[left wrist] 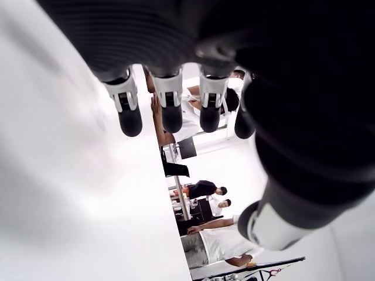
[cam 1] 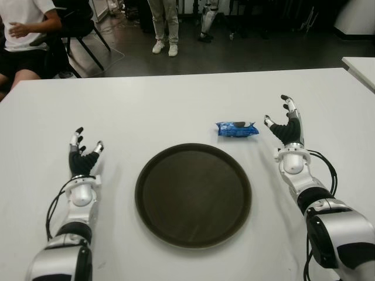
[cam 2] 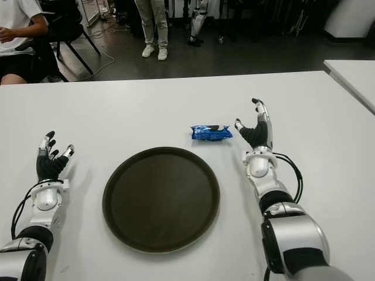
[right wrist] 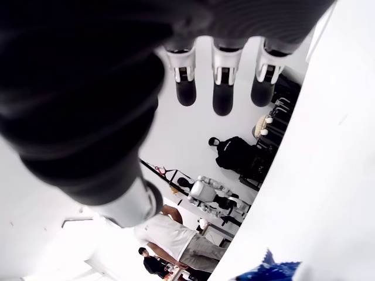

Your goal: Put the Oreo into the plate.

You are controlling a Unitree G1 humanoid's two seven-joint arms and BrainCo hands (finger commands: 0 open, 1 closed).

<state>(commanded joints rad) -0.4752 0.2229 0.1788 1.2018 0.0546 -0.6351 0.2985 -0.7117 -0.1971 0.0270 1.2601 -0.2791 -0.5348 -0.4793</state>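
A blue Oreo packet (cam 1: 237, 129) lies on the white table (cam 1: 176, 111), just left of the empty, wide-spread right hand (cam 1: 285, 126). The dark plate (cam 1: 193, 194) sits nearer the robot, with the left hand (cam 1: 82, 158), also spread, left of it.

Bare white table (cam 1: 176, 105) lies open between the right hand (cam 1: 285, 124) and the Oreo packet (cam 1: 237, 129) just left of it. The round dark plate (cam 1: 193, 195) sits just nearer, with nothing between them.

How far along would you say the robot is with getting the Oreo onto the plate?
Nothing is done yet: the Oreo pack lies on the white table just beyond the plate, which holds nothing. The right hand is open beside the pack, not touching it; the left hand is open left of the plate. Grasp, carry and release remain.
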